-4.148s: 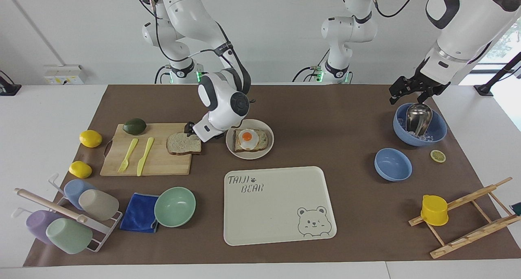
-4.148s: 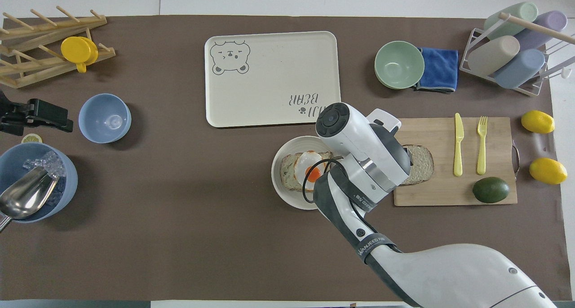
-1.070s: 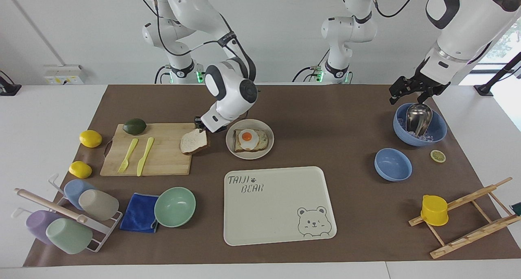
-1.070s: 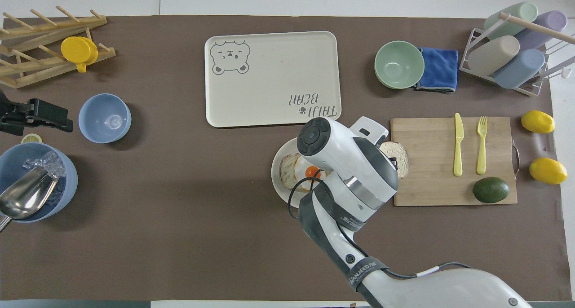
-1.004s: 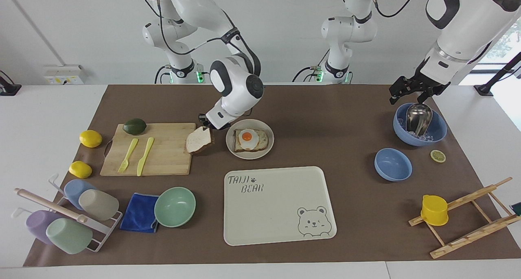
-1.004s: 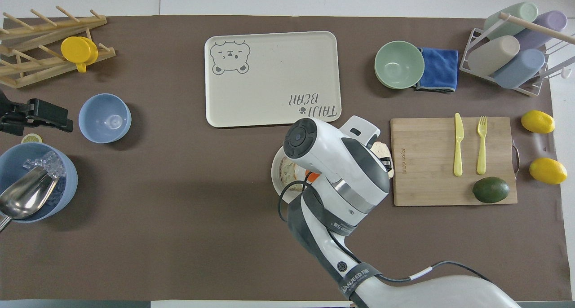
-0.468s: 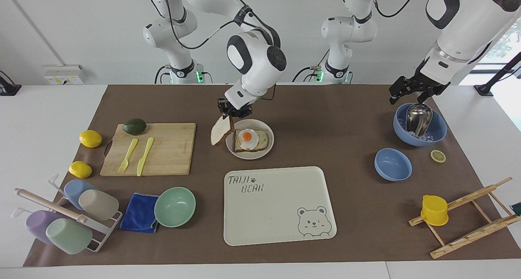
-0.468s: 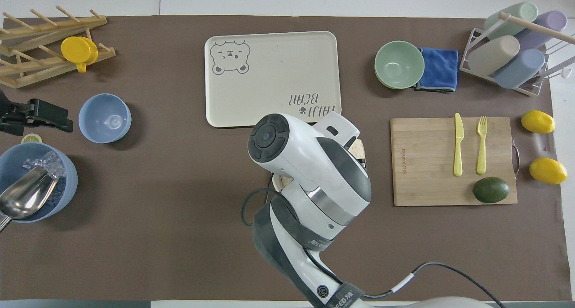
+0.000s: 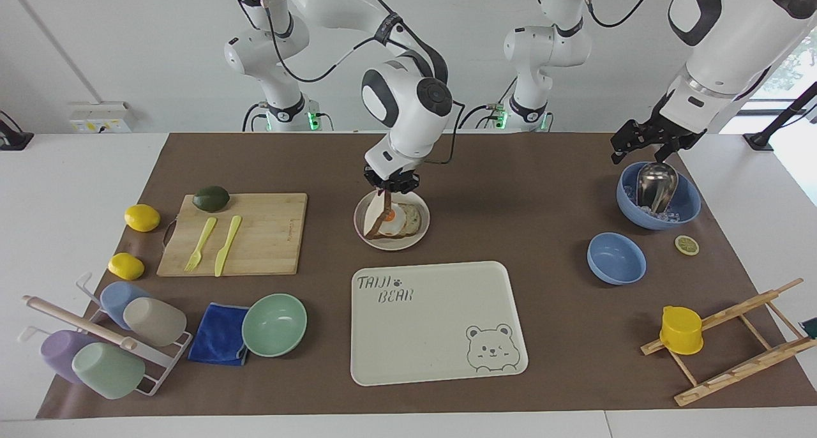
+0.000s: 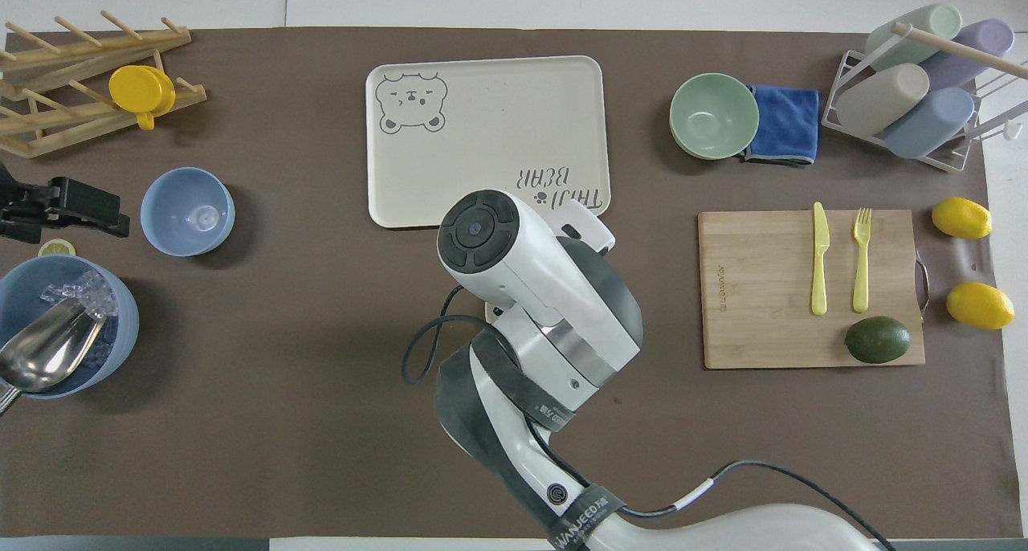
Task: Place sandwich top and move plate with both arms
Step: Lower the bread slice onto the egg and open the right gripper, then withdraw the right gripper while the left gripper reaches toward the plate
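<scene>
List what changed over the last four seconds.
The right gripper lifted the sandwich top off the cutting board and carried it over the plate, where it hangs on edge above the egg slice. The left gripper, high up beside the ice bowl, stayed put.

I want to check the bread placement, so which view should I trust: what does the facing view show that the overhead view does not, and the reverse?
Only the facing view shows the right gripper shut on the sandwich top, which hangs on edge over the plate and the egg-topped slice.

Only the overhead view shows how the right arm's wrist covers nearly all of that plate, leaving the bread unseen.

Both show the tray, the cutting board with no bread on it, and the left gripper waiting near the ice bowl.
</scene>
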